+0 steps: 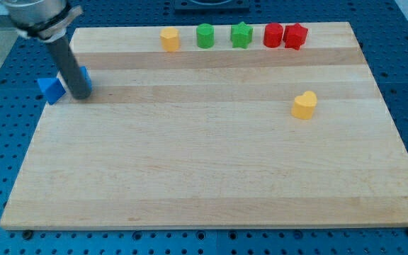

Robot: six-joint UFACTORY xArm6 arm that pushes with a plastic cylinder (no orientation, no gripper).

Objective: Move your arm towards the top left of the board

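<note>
My tip (81,95) rests on the wooden board (211,163) near its left edge, in the upper left part. A blue triangular block (49,88) sits just left of the tip at the board's edge. A second blue block (85,75) shows partly behind the rod, touching or almost touching it. The rod (68,62) leans up to the view's top left.
Along the top edge stand a yellow block (169,39), a green cylinder (205,35), a green star (241,35), a red cylinder (273,35) and a red star (295,35). A yellow heart (304,105) lies at the right.
</note>
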